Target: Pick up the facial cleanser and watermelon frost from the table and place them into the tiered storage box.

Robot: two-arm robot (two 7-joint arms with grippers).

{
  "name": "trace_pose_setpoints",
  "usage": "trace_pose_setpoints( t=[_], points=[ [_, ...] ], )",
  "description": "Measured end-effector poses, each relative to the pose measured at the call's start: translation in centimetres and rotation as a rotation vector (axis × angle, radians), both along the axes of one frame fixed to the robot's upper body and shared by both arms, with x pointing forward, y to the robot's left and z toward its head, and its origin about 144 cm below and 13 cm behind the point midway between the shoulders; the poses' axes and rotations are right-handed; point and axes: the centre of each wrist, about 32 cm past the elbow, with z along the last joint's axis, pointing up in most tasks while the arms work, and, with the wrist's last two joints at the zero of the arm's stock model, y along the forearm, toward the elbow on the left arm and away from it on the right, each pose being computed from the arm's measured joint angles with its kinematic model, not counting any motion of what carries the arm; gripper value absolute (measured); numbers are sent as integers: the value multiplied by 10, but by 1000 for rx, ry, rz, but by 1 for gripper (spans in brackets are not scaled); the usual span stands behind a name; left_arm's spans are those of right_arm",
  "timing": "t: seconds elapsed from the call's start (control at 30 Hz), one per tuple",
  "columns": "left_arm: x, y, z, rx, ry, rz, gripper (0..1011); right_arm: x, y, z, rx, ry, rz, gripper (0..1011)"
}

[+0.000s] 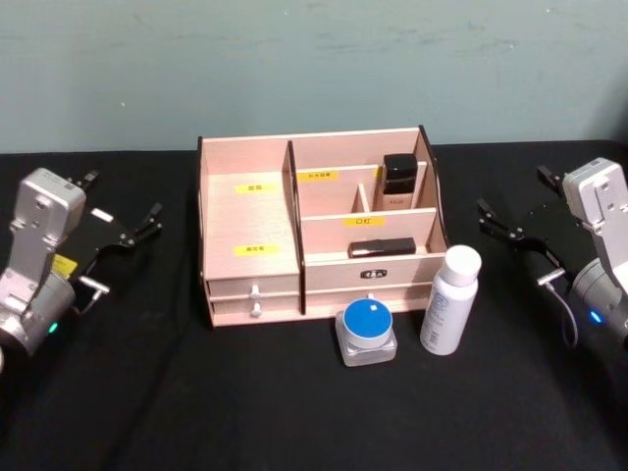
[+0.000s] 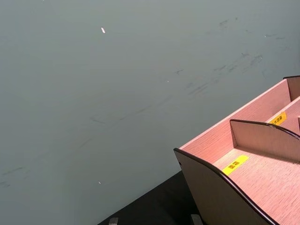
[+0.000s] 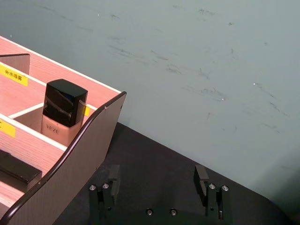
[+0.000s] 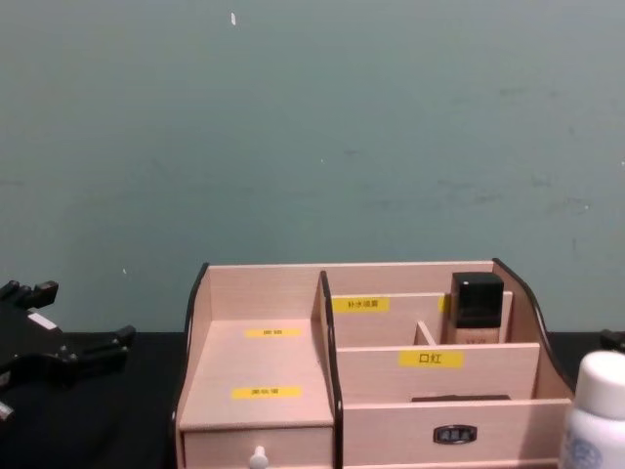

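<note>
The tiered storage box [image 1: 247,218] stands at mid-table, light wood with yellow labels and two drawers. Just in front of its right half stands the facial cleanser [image 1: 450,299], a white upright bottle, also seen at the chest view's lower right corner [image 4: 596,415]. Left of it sits the watermelon frost [image 1: 367,331], a small grey square jar with a round blue lid. My left gripper [image 1: 122,208] hovers open at the box's left, and my right gripper [image 1: 517,201] hovers open at its right. Both are empty and apart from the items. The right wrist view shows the fingers [image 3: 202,178] spread beside the box's curved side wall [image 3: 79,154].
In the box's right compartments stand a black-capped beige bottle [image 1: 398,183] and a flat black case [image 1: 381,247]. Its large left compartment [image 2: 262,183] holds nothing. The black tabletop [image 1: 294,412] is bare in front of the items, and a teal wall [image 4: 312,127] rises behind.
</note>
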Motion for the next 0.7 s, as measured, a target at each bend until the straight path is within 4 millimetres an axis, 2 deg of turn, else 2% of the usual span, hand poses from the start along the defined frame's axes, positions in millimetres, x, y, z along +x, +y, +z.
trace_pose_setpoints(
  t=[0.7],
  points=[
    [0, 0, 0, 0, 0, 0, 1001, 0, 0, 0, 0, 0, 0, 1000]
  ],
)
